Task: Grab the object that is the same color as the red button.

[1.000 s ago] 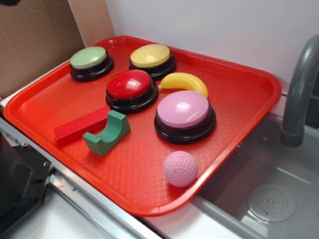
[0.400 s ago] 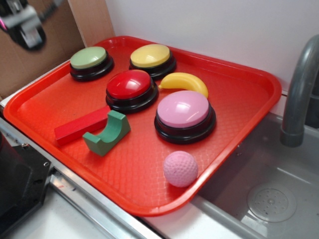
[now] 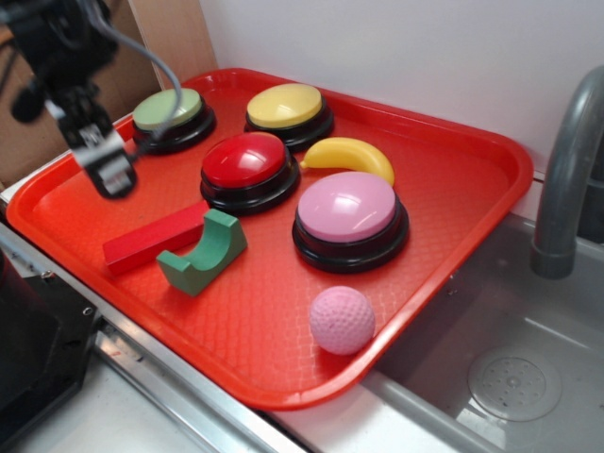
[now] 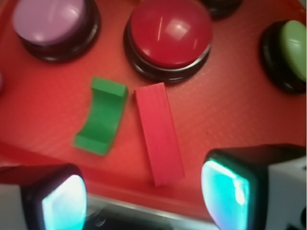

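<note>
One red block [image 4: 159, 139] flat on tray [image 3: 444, 245], beneath spread, empty pincer [image 4: 144, 196], untouched.

gripper [image 3: 106, 173] come down from the upper left corner, now over the tray's [image 3: 453, 226] left edge

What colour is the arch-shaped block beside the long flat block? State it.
Green; the arch-shaped block shows best in the wrist view.

Long flat red block [image 3: 155, 237] is lying flat, near-left in the exterior view, angling up toward the red button [image 3: 245, 162], far end just short of its black base. Red button is sitting upright: glossy dome, black base, just beyond the block.
</note>
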`<action>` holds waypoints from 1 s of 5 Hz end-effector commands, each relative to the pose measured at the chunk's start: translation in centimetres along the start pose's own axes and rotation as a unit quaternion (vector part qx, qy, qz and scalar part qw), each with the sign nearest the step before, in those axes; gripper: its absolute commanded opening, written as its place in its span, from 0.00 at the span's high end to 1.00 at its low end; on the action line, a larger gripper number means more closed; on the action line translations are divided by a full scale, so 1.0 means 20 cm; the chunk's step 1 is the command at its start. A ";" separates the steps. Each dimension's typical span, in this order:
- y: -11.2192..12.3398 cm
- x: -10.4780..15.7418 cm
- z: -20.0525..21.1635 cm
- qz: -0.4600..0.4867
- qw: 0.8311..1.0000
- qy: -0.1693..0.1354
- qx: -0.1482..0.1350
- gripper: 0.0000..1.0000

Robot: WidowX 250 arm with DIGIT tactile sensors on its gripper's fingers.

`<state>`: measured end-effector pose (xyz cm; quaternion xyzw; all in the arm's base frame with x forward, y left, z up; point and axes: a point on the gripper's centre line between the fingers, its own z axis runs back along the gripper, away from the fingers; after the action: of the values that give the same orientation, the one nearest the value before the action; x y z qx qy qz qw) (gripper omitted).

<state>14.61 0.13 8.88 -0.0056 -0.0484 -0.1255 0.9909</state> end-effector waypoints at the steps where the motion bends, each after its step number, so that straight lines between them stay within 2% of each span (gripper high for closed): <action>1: 0.08 0.06 -0.28 -0.023 1.000 -0.012 0.011 0.00; 2: 0.11 0.05 -0.39 -0.025 1.000 -0.012 -0.014 0.00; 4: 0.09 0.03 -0.47 -0.022 0.999 0.005 -0.026 0.00; 5: 0.09 0.02 -0.47 -0.016 0.999 0.026 -0.018 1.00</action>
<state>16.94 1.72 0.57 -0.0176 -0.0432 -0.1493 0.9877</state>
